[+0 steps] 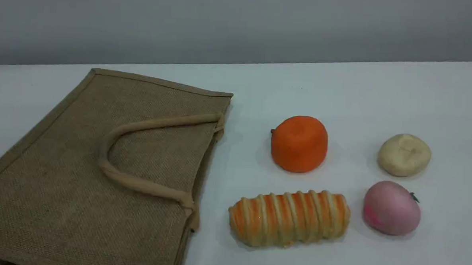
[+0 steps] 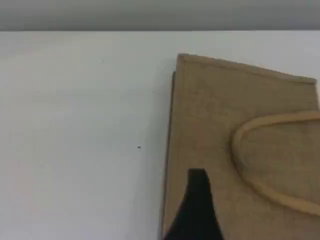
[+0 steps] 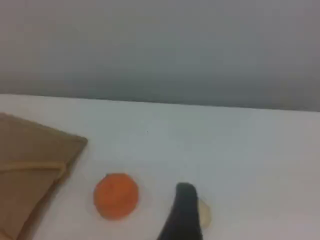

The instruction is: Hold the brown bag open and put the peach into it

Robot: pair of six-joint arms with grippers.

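Note:
The brown bag (image 1: pixel 99 162) lies flat on the left of the white table, its beige handle (image 1: pixel 160 122) folded across its top face and its mouth facing right. The peach (image 1: pixel 391 207), pale pink with a brighter blotch, rests at the front right, well apart from the bag. Neither arm shows in the scene view. In the left wrist view the left gripper (image 2: pixel 196 182) shows one dark fingertip above the bag (image 2: pixel 240 150) near its edge. The right gripper (image 3: pixel 185 200) shows one fingertip above the table; the peach is out of that view. Neither gripper holds anything.
An orange round fruit (image 1: pixel 299 143) sits right of the bag, a striped bread roll (image 1: pixel 290 217) in front of it, and a cream lumpy ball (image 1: pixel 404 154) behind the peach. The right wrist view shows the orange fruit (image 3: pixel 116 196) and the cream ball (image 3: pixel 204 214) partly behind the fingertip.

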